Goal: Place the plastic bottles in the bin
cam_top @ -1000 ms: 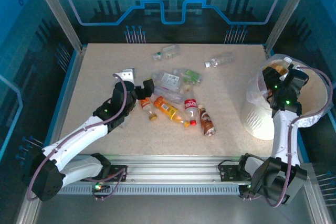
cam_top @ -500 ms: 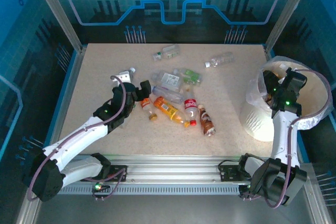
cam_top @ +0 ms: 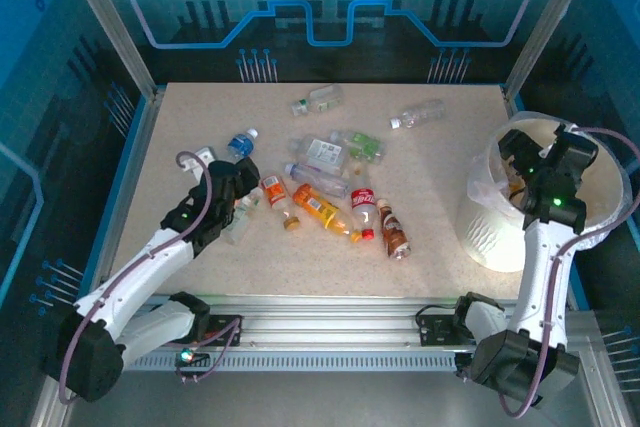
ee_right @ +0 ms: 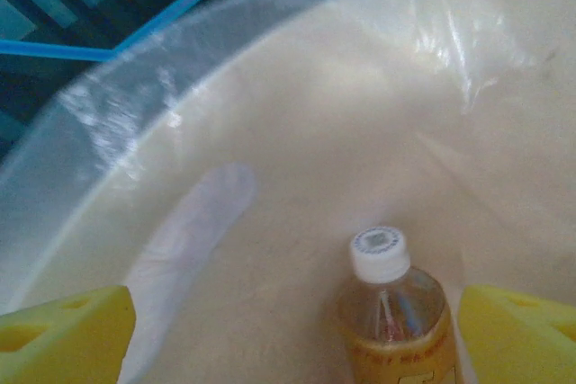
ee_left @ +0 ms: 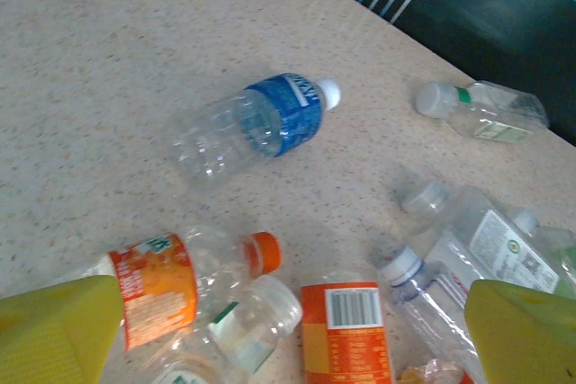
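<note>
The overhead camera is looking down from above and behind the near edge of the table [cam_top: 180, 147], taking in all of it from some way off. The left wrist camera is hovering close over the left-centre of the table, tilting down and toward the far side, and is sharing the blue-labelled bottle [ee_left: 261, 121] and the neighbouring bottles [ee_left: 157, 290] with the overhead view. The right wrist camera is peering steeply down into the bin [ee_right: 270, 132] at the right, very near, sharing its inside with the overhead view.
</note>
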Available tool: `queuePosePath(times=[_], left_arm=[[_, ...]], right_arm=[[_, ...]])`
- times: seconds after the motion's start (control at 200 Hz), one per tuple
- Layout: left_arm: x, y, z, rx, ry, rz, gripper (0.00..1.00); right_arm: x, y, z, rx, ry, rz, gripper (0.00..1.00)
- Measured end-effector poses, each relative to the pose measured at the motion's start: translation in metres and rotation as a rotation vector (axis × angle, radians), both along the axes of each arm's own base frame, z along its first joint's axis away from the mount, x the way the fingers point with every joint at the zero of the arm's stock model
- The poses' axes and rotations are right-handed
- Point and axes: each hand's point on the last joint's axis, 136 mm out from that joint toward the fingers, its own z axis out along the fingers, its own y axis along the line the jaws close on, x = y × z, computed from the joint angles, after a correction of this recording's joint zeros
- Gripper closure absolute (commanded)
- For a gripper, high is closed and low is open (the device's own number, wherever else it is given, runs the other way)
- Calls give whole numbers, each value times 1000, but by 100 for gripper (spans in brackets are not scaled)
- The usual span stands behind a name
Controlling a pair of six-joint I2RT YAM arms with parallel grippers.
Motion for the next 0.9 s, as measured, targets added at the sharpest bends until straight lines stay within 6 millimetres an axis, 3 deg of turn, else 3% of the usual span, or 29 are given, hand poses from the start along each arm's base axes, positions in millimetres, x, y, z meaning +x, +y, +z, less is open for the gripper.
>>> queuePosePath(times=[0.145, 0.235, 0.33, 0.455, 0.55, 0.675, 0.9], left_arm=[[-8, 11, -10, -25, 37, 50, 1], [-11, 13, -16, -43, 61, 61, 1], [-14, 11, -20, -72, 78, 64, 1], [-19, 10, -28, -126, 112, 84, 1], [-23, 10, -36, -177, 140, 118, 1], [-31, 9, -48, -266, 183, 188, 1], [-37, 19, -68, -299, 263, 257, 1]], right_arm=[[-11, 3, 34, -32, -18, -4, 0], [-15, 14, 57, -47, -58, 25, 0], [-15, 46, 78, -61, -113, 140, 0], [-8, 111, 96, -79, -180, 413, 0], [-4, 157, 99, -91, -206, 614, 0], [3, 200, 92, -108, -201, 801, 0], [4, 250, 77, -176, -173, 995, 0]])
